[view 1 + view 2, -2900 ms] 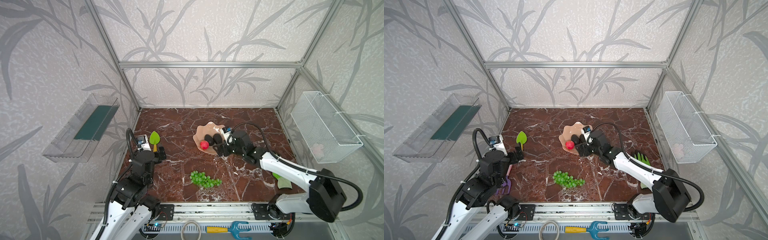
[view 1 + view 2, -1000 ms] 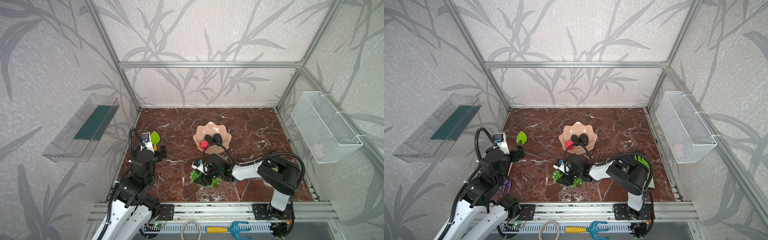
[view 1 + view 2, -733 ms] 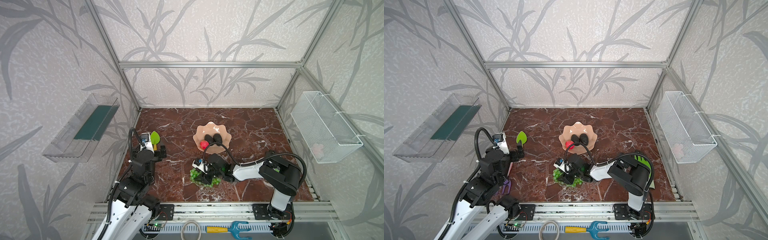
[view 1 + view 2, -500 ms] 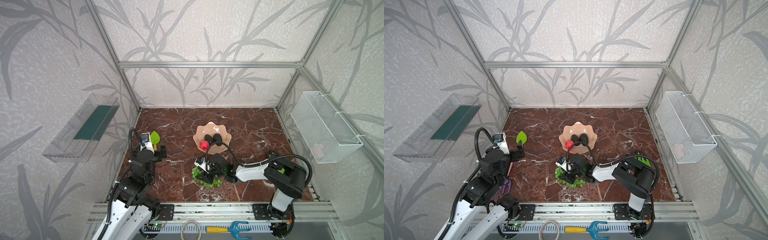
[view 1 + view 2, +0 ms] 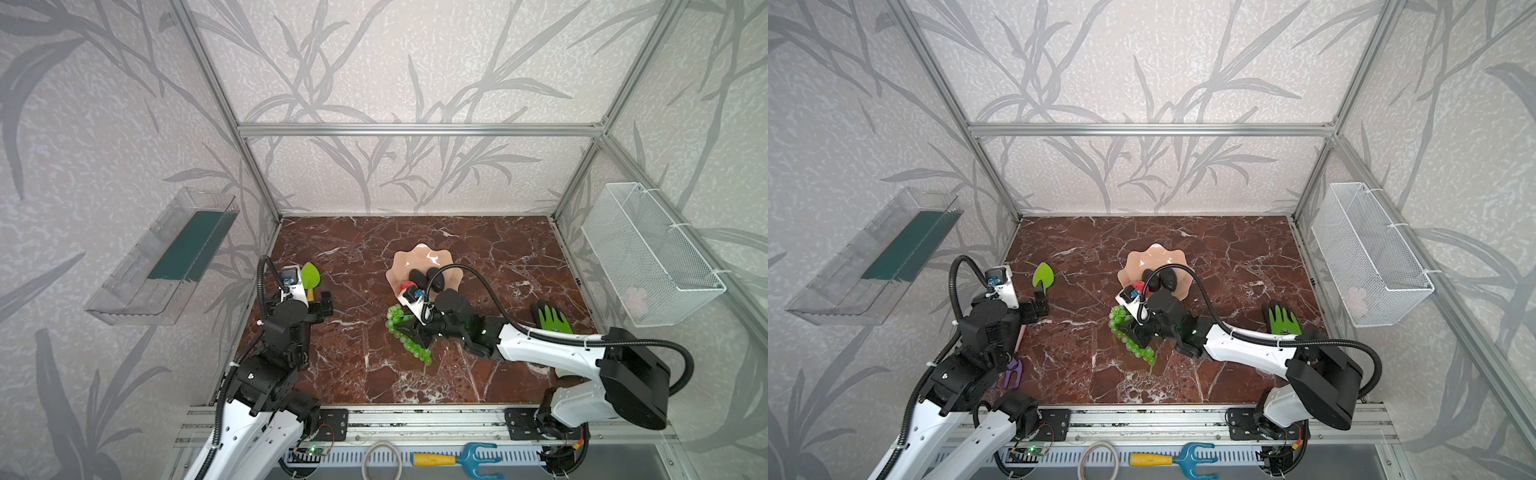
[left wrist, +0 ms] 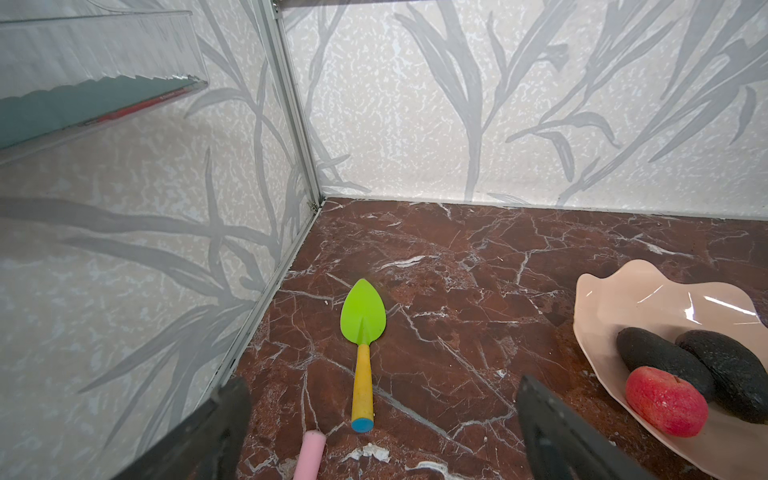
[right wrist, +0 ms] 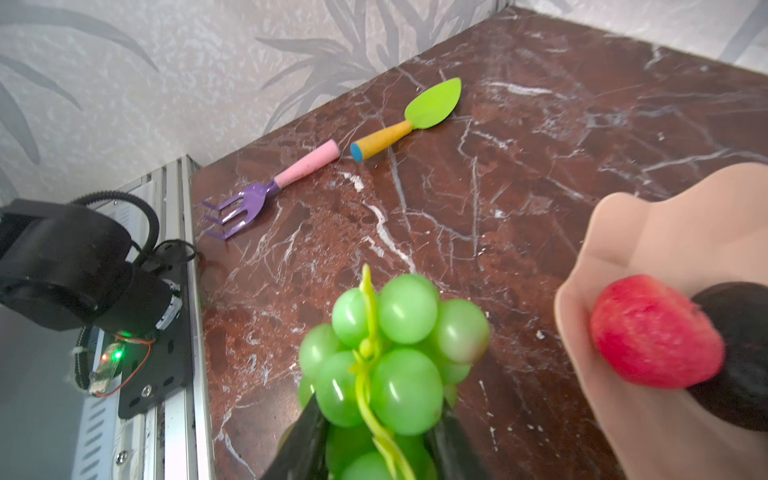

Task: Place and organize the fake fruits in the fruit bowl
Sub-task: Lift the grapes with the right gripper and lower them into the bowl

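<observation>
My right gripper (image 5: pixel 410 329) (image 5: pixel 1136 328) (image 7: pixel 376 415) is shut on the bunch of green grapes (image 5: pixel 405 332) (image 5: pixel 1128 332) (image 7: pixel 390 353). It holds them just in front of the peach-pink fruit bowl (image 5: pixel 419 251) (image 5: pixel 1152 251) (image 6: pixel 602 286) (image 7: pixel 665 216). The bunch's tail hangs down toward the table. Inside the bowl lie two dark avocados (image 5: pixel 417 276) (image 5: pixel 1170 280) (image 6: pixel 656 357) and a red fruit (image 5: pixel 406 286) (image 5: pixel 1139 286) (image 6: pixel 665 401) (image 7: pixel 652 328). My left gripper (image 5: pixel 325 300) (image 5: pixel 1038 305) (image 6: pixel 382 390) is open and empty at the left side, over the table near the spade's handle.
A green toy spade (image 5: pixel 310 276) (image 6: pixel 363 311) (image 7: pixel 432 104) and a purple fork with a pink handle (image 5: pixel 1013 374) (image 7: pixel 241 203) lie at the left. A green glove (image 5: pixel 550 318) lies at the right. A wire basket (image 5: pixel 648 253) and a clear shelf (image 5: pixel 162 257) hang on the side walls.
The right gripper has closed on the grapes and carried them up and back from the front of the table toward the bowl. The left arm has stayed still.
</observation>
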Controlling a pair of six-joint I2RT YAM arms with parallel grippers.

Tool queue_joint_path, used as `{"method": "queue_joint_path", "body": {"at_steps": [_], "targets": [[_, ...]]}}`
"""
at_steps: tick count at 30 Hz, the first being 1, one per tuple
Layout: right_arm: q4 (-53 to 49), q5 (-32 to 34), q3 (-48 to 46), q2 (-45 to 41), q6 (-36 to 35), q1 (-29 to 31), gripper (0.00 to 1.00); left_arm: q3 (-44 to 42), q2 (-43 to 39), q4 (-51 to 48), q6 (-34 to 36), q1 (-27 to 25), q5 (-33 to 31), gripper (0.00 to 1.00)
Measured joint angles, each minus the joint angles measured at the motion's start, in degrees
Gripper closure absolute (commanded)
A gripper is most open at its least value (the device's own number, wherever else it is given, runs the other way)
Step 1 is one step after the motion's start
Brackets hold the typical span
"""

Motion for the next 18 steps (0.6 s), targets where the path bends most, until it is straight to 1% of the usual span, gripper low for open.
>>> {"method": "queue_joint_path", "body": {"at_steps": [6, 11, 15, 18], "targets": [[-7.1, 2.7, 6.8, -2.2, 0.4, -4.4, 0.64, 0.0, 0.0, 0.0, 0.0, 0.0, 0.3, 0.0], [-10.5, 3.6, 10.4, -1.9, 0.5, -11.1, 0.64, 0.0, 0.0, 0.0, -0.2, 0.1, 0.8, 0.0], [-10.5, 3.5, 12.1, 0.7, 0.9, -15.6, 0.64, 0.0, 0.0, 0.0, -0.3, 0.2, 0.9, 0.0], [-10.5, 3.1, 13.5, 4.6, 0.9, -18.2, 0.64, 0.0, 0.0, 0.0, -0.3, 0.2, 1.0, 0.0]]}}
